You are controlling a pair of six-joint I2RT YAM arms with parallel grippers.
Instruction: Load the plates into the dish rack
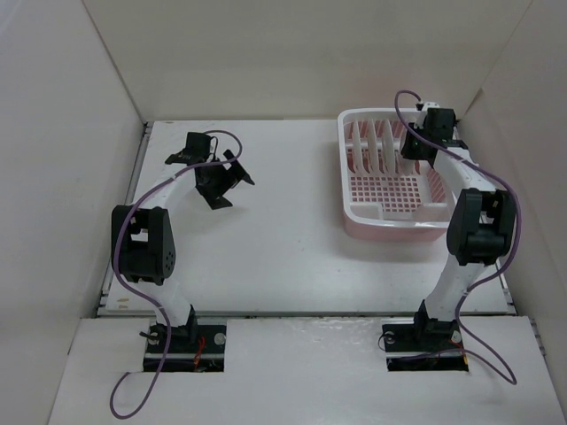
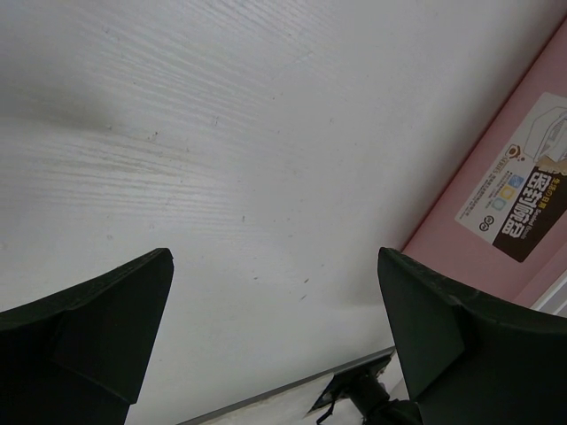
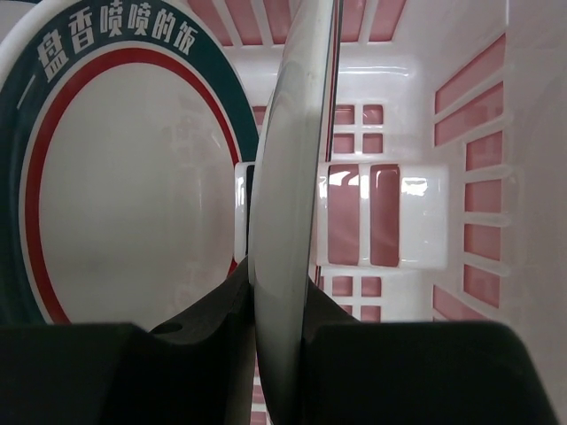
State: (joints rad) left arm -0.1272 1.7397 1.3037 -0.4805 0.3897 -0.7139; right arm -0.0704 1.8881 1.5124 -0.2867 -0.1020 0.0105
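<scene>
Right wrist: plate (image 3: 288,177) held edge-on inside the dish rack (image 3: 532,177).
The right gripper (image 3: 279,310) is clamped on its rim, upright, just beside a standing ringed plate (image 3: 124,195). Released off a divider slot, it could tip against that neighbour or slide flat. The left gripper (image 2: 273,266) gapes wide, empty, above the table (image 2: 266,133).

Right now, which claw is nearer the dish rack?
Right. The right claw is inside the dish rack, shut on a plate; the left claw hangs open, well to its left.

A ringed plate (image 3: 115,195) crowds one side of the held plate (image 3: 283,221); other side free.
</scene>
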